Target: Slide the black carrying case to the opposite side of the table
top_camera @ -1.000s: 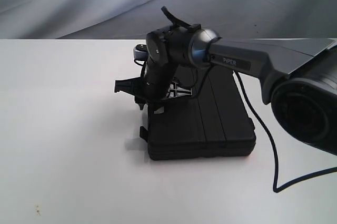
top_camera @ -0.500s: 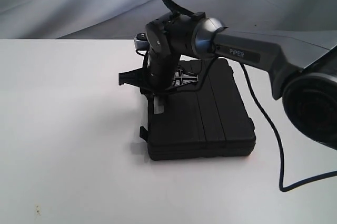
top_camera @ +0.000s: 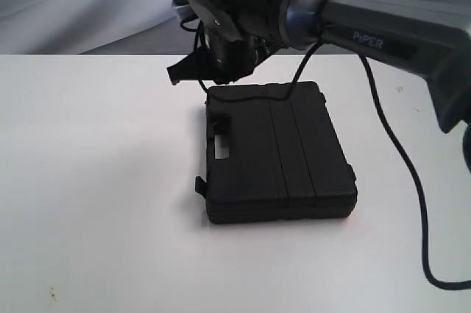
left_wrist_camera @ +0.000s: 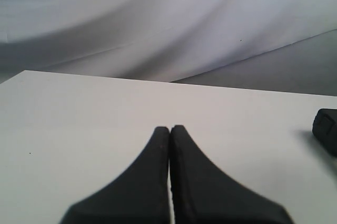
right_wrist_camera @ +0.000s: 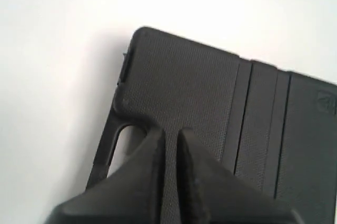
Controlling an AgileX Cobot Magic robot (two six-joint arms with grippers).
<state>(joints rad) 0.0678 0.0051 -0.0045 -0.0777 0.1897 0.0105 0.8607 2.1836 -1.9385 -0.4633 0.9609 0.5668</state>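
Black, pebble-textured plastic, the carrying case (top_camera: 280,155) lies flat on the white table (top_camera: 96,180), a little right of the middle in the exterior view. Its handle cut-out (top_camera: 219,147) is on the left-hand edge.

The right gripper (right_wrist_camera: 171,132) hangs above the case's far left corner, clear of the lid. Its jaws are drawn narrow with only a thin slit between them, and they hold nothing.

The main risk, as I judge it, is a push that lands off-centre. Contact near that corner or the handle would turn the case rather than slide it straight. A push from this height could skid over the lid, or catch in the handle slot and tip the case.

The right arm's cable (top_camera: 397,158) loops down beside the case and could snag or drag on it.

The left gripper (left_wrist_camera: 169,128) is pressed shut over bare table, well apart from the case. It is too far off to steady anything.
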